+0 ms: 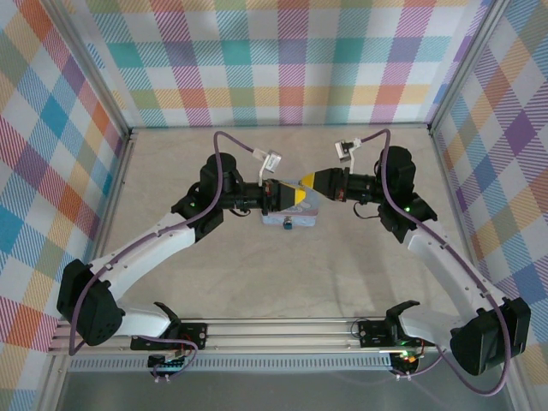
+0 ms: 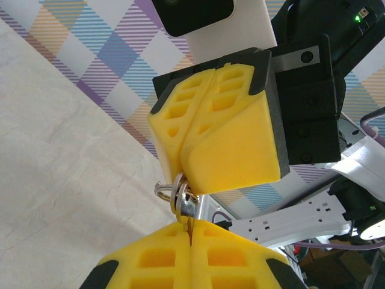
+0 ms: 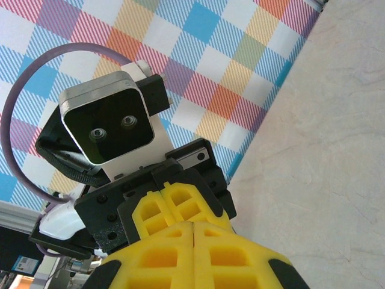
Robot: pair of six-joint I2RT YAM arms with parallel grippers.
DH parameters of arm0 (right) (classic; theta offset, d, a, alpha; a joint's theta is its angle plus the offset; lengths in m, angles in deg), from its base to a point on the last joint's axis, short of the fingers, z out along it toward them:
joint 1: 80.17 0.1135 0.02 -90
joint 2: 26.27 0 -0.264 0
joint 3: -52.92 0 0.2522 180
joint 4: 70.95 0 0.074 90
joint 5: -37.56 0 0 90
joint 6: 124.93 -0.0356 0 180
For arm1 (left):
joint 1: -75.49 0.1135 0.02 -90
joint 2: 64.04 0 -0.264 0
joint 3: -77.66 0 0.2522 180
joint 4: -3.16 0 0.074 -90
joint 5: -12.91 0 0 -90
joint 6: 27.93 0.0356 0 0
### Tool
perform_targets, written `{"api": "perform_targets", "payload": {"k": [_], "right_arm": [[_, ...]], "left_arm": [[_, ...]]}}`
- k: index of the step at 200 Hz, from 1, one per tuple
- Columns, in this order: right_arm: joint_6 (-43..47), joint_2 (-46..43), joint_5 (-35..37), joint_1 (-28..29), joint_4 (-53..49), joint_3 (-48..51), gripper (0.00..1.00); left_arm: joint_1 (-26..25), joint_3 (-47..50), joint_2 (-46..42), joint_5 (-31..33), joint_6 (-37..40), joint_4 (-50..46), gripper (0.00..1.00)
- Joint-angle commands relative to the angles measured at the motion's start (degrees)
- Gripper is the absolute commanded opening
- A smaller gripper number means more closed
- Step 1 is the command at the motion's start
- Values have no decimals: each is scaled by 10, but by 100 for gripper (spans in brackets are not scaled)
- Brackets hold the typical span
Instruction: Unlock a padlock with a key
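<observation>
Evidently the key [image 2: 183,203] is being passed or re-gripped between the two arms, above the middle of the table [image 1: 342,282]. The left gripper [image 2: 190,236] is pinching the key's lower end, its yellow fingers pressing fully together on the metal. The right gripper [image 2: 181,168] is meeting it tip to tip, its fingers also lying closed; the key ring [image 2: 165,189] is sitting right at its tips, but whether it is gripping the key I cannot tell.

I judge that the unlocking itself is not yet beginning. Next, one gripper probably needs to be letting go so the other can be carrying the key down with the blade pointing at the keyhole, while the free arm is steadying the padlock [image 1: 289,225].

That padlock is showing as a tiny dark block with a bluish spot, lying just under the joined grippers at the near edge of a pale blue tin [image 1: 272,221]. Whether it is resting on the tin or against it is too small to tell.
</observation>
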Motion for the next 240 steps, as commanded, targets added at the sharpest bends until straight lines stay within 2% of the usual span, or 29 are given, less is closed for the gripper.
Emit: {"api": "perform_targets", "payload": {"k": [1,23,28,38,45,61,77,132,171,240], "right_arm": [[-3,-14,-13,3,22,5,0],[1,-16,-14,3,21,5,0],[3,-17,-13,3,18,5,5],[11,-21,-2,3,-1,2,23],[19,-24,7,3,-13,1,32],[30,-31,11,3,-23,2,41],[42,-33,10,3,-40,-1,44],[72,-23,2,4,-86,-8,43],[73,-9,-13,11,-80,-17,41],[102,6,5,20,-113,-36,19]], "left_arm": [[-4,-8,-1,8,9,2,0],[-4,-4,-9,11,18,-11,0],[-4,-3,-10,13,20,-15,0],[-4,-3,-13,14,23,-20,0],[-4,-3,-14,13,23,-22,0],[-4,-3,-16,11,25,-26,0],[-4,-7,-14,9,28,-31,0],[-4,-15,-11,-4,27,-30,0],[-4,-18,-6,-14,25,-30,0],[-6,-21,-4,-22,29,-36,0]]}}
